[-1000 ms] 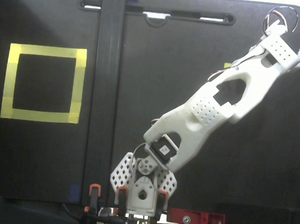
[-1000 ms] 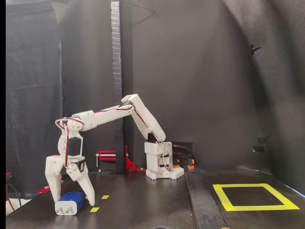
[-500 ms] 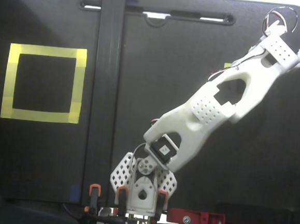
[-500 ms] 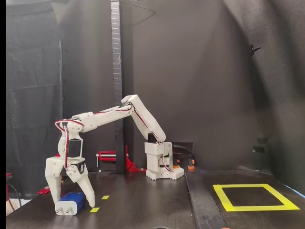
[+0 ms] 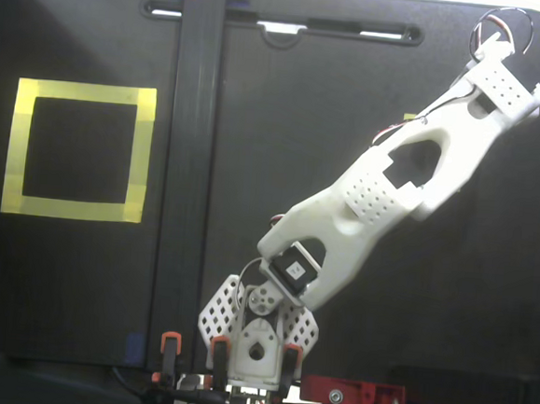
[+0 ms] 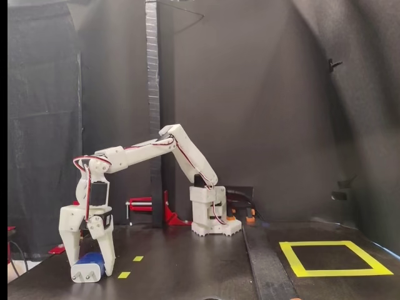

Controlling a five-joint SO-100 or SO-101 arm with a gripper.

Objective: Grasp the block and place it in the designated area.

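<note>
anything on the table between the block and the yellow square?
In a fixed view, the block sits between the gripper's fingers, and two small yellow tape marks and a raised dark strip lie before the yellow square.

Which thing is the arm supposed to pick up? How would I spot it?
In the side-on fixed view, follow the white arm down to its gripper at the table's left end. The block lies between the fingers: small, dark blue and rounded with a pale end, unlike the flat yellow tape squares beside it.
</note>
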